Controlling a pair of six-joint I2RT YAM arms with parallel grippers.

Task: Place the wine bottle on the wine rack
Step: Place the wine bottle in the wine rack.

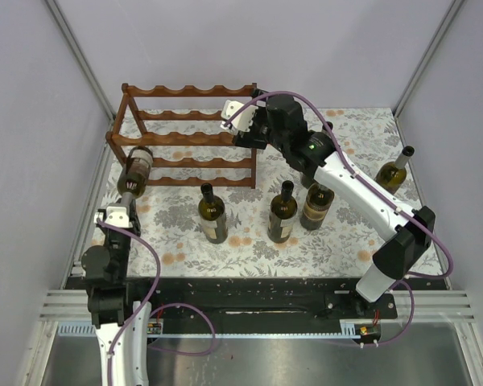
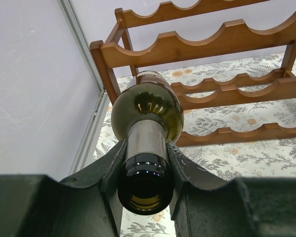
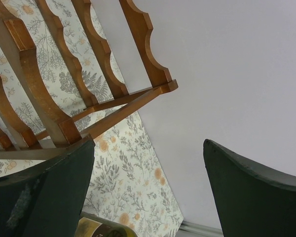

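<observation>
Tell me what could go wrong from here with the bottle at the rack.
1. The left fingers grip the wine bottle only at its neck; the heavy body hangs out and could sag or slip.
2. The bottle sits right beside an end post of the wine rack; it may knock it or miss its cradle.
3. The right arm reaches past the standing bottles; pulling back could topple one.

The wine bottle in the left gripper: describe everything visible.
The wine bottle is dark olive-green glass with a grey foil sleeve on its neck and a dark label. It lies near horizontal, neck toward the arms, base at the left end of the wine rack. The left gripper is shut on its neck. Whether it rests on a rail is unclear.
</observation>
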